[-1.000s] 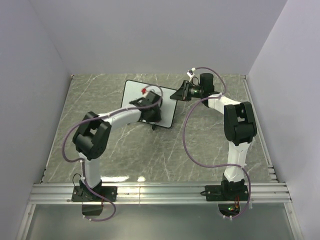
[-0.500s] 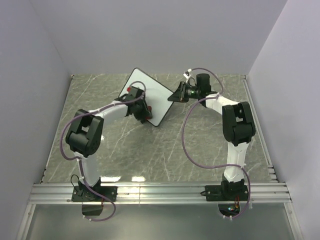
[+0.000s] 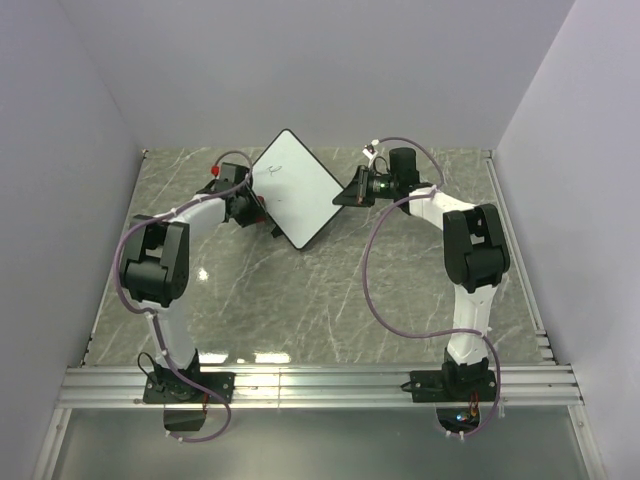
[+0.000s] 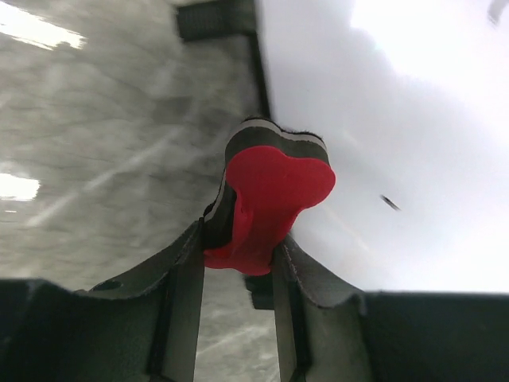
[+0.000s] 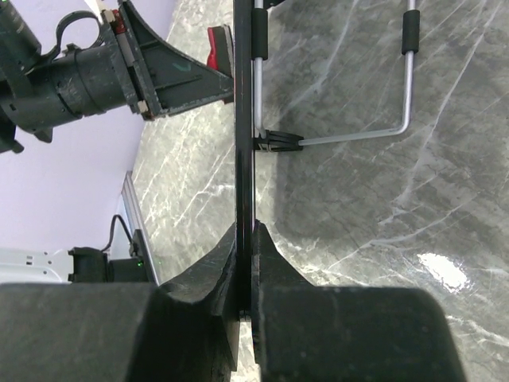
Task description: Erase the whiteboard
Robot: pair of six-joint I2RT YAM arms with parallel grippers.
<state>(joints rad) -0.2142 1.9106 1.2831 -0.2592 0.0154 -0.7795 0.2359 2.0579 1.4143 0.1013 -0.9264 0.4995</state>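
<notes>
The whiteboard [image 3: 297, 188] is raised off the marble table and shows as a diamond in the top view, with a faint dark mark [image 3: 271, 170] near its upper left. My right gripper [image 3: 352, 191] is shut on its right corner; in the right wrist view the board [image 5: 242, 119] runs edge-on between the jaws of the right gripper [image 5: 246, 239]. My left gripper [image 3: 260, 205] is shut on a red eraser [image 4: 270, 199] with a black felt pad, which presses against the board's left edge [image 4: 266, 87]. A short dark stroke [image 4: 390, 203] remains on the white face.
The board's bent wire stand [image 5: 402, 119] with black sleeves sticks out behind it. Grey walls close in the table [image 3: 330, 300] on three sides. An aluminium rail [image 3: 320, 385] with both arm bases runs along the near edge.
The board has swung up and turned from lying tilted to standing as a diamond. My left gripper slid left, from the board's face to its left edge. My right gripper has closed on the corner.
</notes>
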